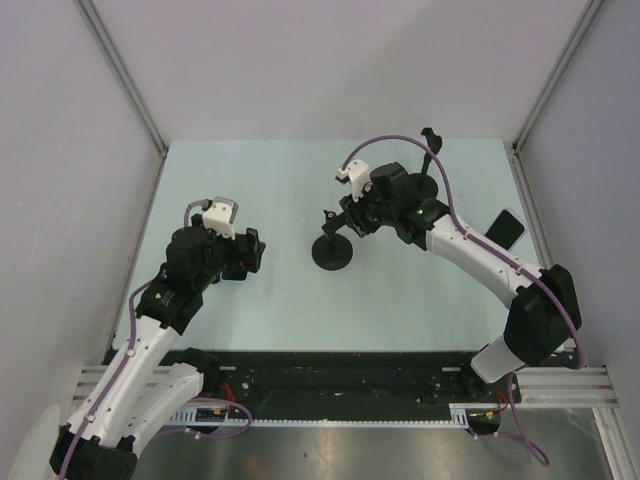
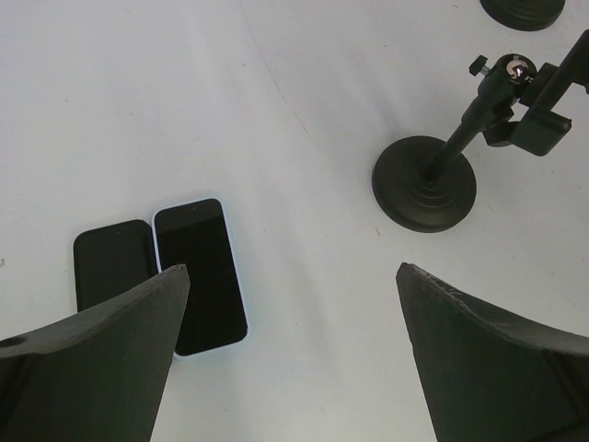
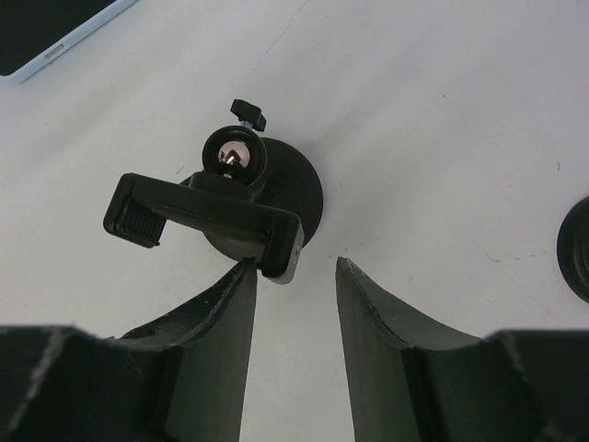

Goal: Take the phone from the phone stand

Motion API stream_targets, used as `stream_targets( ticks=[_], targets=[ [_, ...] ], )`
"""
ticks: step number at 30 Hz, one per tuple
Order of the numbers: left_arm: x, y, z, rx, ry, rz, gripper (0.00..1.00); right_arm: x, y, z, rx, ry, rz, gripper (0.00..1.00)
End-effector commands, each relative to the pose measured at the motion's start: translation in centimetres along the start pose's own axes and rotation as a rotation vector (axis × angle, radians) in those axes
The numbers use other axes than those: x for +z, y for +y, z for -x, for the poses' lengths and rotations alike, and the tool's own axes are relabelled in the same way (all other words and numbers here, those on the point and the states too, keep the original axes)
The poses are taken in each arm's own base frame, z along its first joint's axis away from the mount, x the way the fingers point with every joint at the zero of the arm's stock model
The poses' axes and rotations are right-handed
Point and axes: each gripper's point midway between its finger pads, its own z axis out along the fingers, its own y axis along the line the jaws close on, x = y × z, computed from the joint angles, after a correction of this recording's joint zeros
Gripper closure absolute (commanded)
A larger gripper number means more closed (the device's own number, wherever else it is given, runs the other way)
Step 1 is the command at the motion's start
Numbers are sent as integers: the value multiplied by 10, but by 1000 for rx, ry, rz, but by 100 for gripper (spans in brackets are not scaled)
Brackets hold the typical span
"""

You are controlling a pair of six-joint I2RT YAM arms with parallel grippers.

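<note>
The black phone stand (image 1: 332,252) stands mid-table on a round base. Its clamp (image 3: 204,217) is empty, with no phone in it. Two phones lie flat side by side on the table: a white-edged phone (image 2: 200,274) and an all-black phone (image 2: 112,263). A corner of the white-edged phone (image 3: 51,29) also shows in the right wrist view. My right gripper (image 3: 294,265) (image 1: 342,218) is open at the clamp's near end, its left fingertip (image 3: 247,272) against the clamp's corner and that end between the jaws. My left gripper (image 2: 293,269) (image 1: 250,252) hangs wide open over bare table beside the phones.
A second stand (image 1: 430,140) stands at the back, and its round base (image 2: 523,9) shows at the top of the left wrist view. A dark phone-like slab (image 1: 505,228) lies near the right wall. Grey walls enclose the table on three sides.
</note>
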Motion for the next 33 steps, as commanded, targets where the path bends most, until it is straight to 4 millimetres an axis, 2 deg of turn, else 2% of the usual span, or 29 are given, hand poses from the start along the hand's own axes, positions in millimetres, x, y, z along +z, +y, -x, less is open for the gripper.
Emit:
stream_targets(
  ticks=[1,7,8,9,11,12,15,22,23,29,32,33],
  targets=[
    [1,-3,6,37,-28,-26,0,7,-1,17,-8,-64,4,56],
    [2,-3,6,38,-26,-25,0,12,2,21,-32,-71,31,62],
    [2,-3,6,37,-26,-24,0,13,3,21,-33,-72,34,65],
    [2,-3,7,38,-28,-22,0,13,2,22,-33,-76,31,74],
    [2,-2,6,37,-25,-19,0,13,-2,25,-32,-87,15,86],
    [2,-2,6,38,-27,-21,0,12,-9,25,-20,-89,-15,97],
    [2,-1,6,37,-25,-15,0,8,-26,34,9,-124,-73,100],
    [1,0,7,37,-28,-9,0,-13,-103,58,129,-262,-285,100],
    [1,0,7,37,-30,-9,0,-18,-121,58,163,-278,-324,100],
    [1,1,7,37,-32,-4,0,-23,-195,59,274,-389,-501,100],
    [0,1,7,37,-33,-1,0,-19,-220,56,316,-413,-565,100],
    [0,1,8,37,-35,-1,0,-20,-230,60,313,-423,-585,100]
  ],
)
